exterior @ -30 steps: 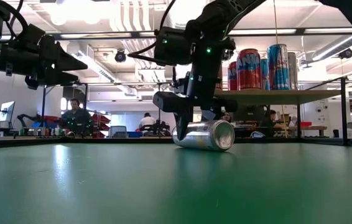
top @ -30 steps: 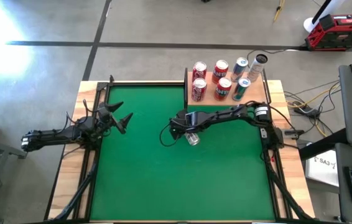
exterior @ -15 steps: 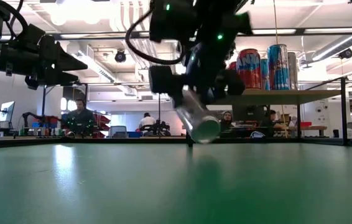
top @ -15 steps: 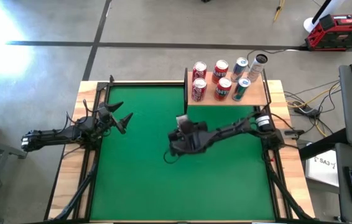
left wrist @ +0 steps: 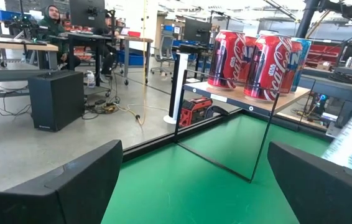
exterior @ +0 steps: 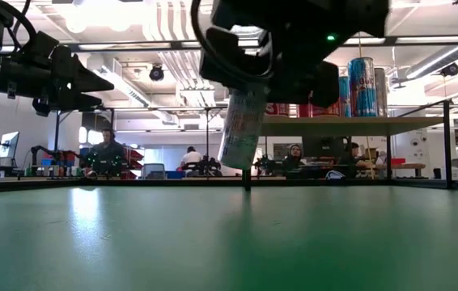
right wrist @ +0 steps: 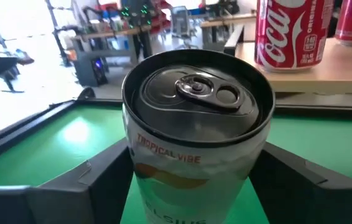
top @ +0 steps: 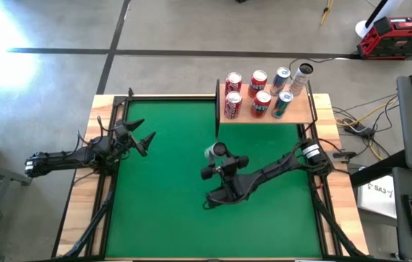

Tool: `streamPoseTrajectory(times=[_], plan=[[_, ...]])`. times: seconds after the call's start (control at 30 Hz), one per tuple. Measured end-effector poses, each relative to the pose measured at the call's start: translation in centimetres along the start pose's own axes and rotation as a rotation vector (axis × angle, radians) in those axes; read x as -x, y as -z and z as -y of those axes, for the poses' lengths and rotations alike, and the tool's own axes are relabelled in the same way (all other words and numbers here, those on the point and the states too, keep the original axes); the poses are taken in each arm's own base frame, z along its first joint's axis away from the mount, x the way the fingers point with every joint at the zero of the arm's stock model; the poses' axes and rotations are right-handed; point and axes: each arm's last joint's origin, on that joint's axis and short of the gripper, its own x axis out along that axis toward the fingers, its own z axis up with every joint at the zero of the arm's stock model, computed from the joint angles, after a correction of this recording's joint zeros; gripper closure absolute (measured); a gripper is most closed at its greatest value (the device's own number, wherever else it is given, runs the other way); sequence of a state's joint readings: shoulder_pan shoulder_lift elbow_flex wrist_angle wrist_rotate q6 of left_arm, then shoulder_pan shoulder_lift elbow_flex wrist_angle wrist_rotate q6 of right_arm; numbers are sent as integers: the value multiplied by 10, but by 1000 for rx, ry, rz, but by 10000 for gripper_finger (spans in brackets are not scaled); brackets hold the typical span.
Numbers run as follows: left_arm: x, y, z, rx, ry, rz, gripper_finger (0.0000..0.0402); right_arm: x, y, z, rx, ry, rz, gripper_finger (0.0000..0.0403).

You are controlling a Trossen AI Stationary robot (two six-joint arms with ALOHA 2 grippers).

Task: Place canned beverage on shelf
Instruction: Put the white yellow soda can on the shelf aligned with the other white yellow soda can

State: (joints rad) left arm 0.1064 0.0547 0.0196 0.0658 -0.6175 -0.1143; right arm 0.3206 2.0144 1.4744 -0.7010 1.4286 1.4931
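right gripper [right wrist: 194,180] pinches white can [right wrist: 196,134], lifted, tilted | left gripper [top: 145,140] spread, waits | risk: can slips, or hits cans [top: 257,91] on shelf [top: 302,110]

On the light tan wooden shelf [top: 304,113] stand seven upright cans: four red cans [top: 234,81], two blue-and-silver cans [top: 281,76] and one slim pale can with a dark top [top: 303,75] (its label is too small to read). One more, a white can printed "Tropical Vibe" [right wrist: 196,149], is off the shelf. Two dark robot arms [top: 75,156] are over one green felt table [top: 162,211].
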Motion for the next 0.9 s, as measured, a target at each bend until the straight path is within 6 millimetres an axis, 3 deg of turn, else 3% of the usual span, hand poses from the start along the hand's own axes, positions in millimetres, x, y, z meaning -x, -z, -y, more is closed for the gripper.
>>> streamPoseTrajectory(times=[0.37, 0.63, 0.9], plan=[[0, 0, 0, 0, 0, 0, 15, 16, 8, 3, 48, -41, -35, 130], [0, 0, 0, 0, 0, 0, 15, 16, 11, 1, 151, -62, -161, 128], [0, 0, 0, 0, 0, 0, 15, 17, 12, 1, 146, -68, -206, 124]])
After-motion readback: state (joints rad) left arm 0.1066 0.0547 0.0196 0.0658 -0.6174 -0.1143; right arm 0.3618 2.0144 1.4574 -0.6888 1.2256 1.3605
